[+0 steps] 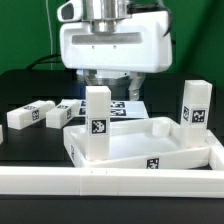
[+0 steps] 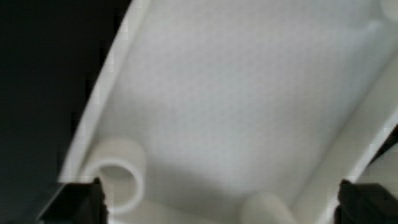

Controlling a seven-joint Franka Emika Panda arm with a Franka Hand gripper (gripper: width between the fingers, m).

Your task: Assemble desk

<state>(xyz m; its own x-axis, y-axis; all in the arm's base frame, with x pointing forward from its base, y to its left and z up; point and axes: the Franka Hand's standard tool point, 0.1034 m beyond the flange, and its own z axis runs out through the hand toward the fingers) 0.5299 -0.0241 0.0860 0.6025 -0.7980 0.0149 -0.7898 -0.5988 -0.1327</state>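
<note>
Starting at the exterior view's left, two white legs lie flat on the black table [image 1: 30, 145]. The first lying leg [image 1: 28, 117] is at about nine o'clock from the tabletop. The second lying leg [image 1: 66, 110] is just beside it, nearer ten o'clock. Each shows a black-and-white tag.

Next comes the near upright leg [image 1: 97, 118], standing at the tabletop's corner on that side with its tag toward the camera. Whether it sits fully in a socket cannot be told.

The white tabletop [image 1: 150, 150] lies rim-up on the table in the middle of the scene. The claw [image 1: 108, 82] hangs at twelve o'clock from it, under the arm's broad white housing and partly hidden by the near upright leg. Behind the tabletop, below the claw, a strip of the marker board [image 1: 128, 108] shows.

At about two o'clock from the tabletop's middle stands the far upright leg [image 1: 195, 105], also tagged. The long white border rail [image 1: 110, 185] runs across the front at six o'clock.

In the wrist view the claw [image 2: 217, 205] stands with its jaws wide apart and nothing clamped between them. The tabletop [image 2: 249, 90] fills the space beneath it. A round corner socket [image 2: 121, 182] lies close to one dark fingertip [image 2: 71, 205].
</note>
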